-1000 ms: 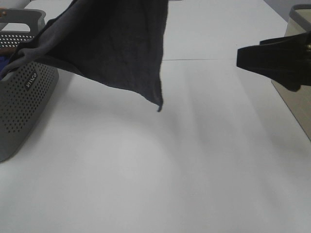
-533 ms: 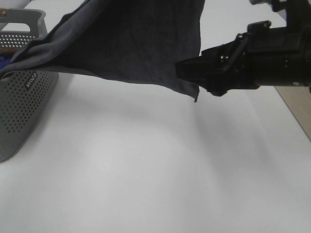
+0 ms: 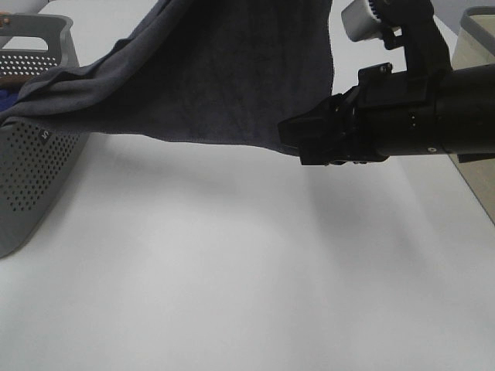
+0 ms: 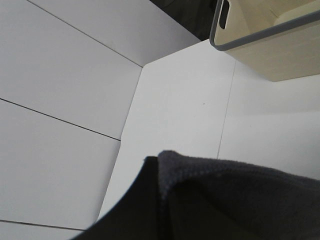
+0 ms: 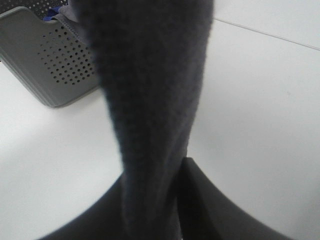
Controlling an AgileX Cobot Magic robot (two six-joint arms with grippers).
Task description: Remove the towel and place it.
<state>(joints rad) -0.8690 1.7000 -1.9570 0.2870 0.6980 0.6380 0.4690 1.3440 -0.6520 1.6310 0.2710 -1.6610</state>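
Hanging above the bench (image 3: 232,278), the towel (image 3: 224,85) stretches from the rim of the grey basket (image 3: 31,185). The left end effector (image 4: 158,175) is closed on it; the right end effector (image 3: 292,143) pinches its corner away from the basket.

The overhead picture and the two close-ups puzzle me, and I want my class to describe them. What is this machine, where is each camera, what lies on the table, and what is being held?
This is a robot with two arms, each ending in a gripper, a two-fingered clamp. The wide picture comes from a camera mounted high over the white table. The close-ups come from cameras on the two wrists, looking along the fingers. On the table stand a grey perforated basket at the left and a beige bin at the right. A dark grey towel hangs lifted, one end draped over the basket. The left gripper holds it up, outside the wide picture. The right gripper pinches its lower corner.
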